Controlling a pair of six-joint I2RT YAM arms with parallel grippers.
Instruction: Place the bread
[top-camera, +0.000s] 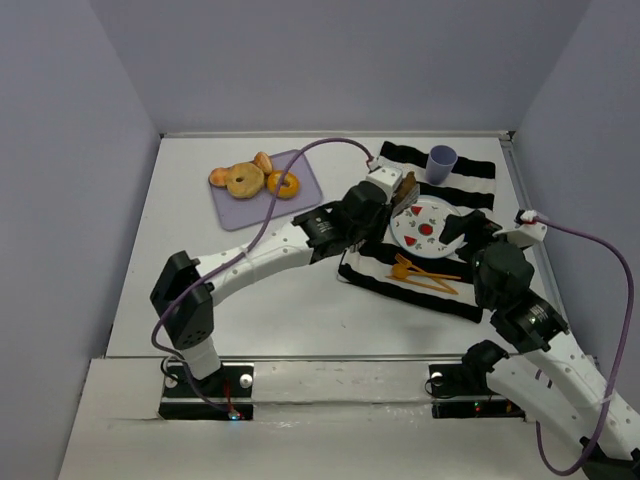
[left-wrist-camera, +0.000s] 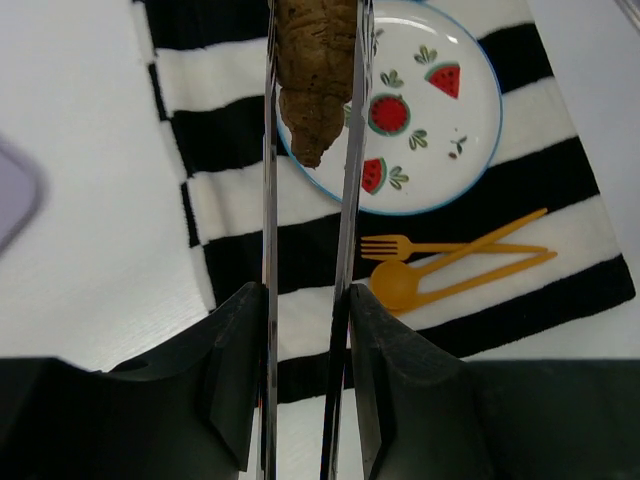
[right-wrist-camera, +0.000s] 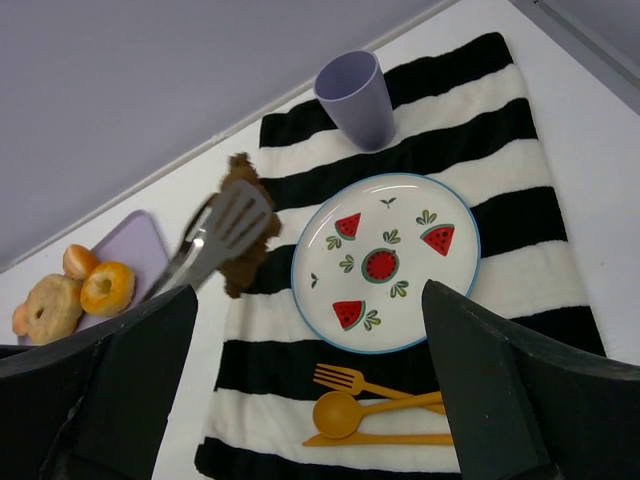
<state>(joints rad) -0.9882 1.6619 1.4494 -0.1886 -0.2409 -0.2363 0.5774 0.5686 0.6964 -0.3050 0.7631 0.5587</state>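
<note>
The bread (top-camera: 404, 187) is a dark brown lumpy pastry pinched between the blades of metal tongs (left-wrist-camera: 268, 150). My left gripper (top-camera: 375, 200) is shut on the tongs' handles (left-wrist-camera: 308, 300). The bread (left-wrist-camera: 312, 90) hangs over the left rim of the watermelon plate (left-wrist-camera: 470, 110), above the striped cloth. In the right wrist view the bread (right-wrist-camera: 243, 178) shows behind the slotted tong blade (right-wrist-camera: 235, 225), just left of the plate (right-wrist-camera: 440, 285). My right gripper (top-camera: 465, 230) is open and empty (right-wrist-camera: 310, 400), near the plate's right side (top-camera: 412, 238).
A black-and-white striped cloth (top-camera: 465, 168) lies under the plate. A purple cup (top-camera: 441, 162) stands at its far end. Orange fork, spoon and knife (top-camera: 425, 272) lie in front of the plate. A purple tray (top-camera: 250, 210) at the far left holds a doughnut (top-camera: 283, 184) and bagel (top-camera: 242, 181).
</note>
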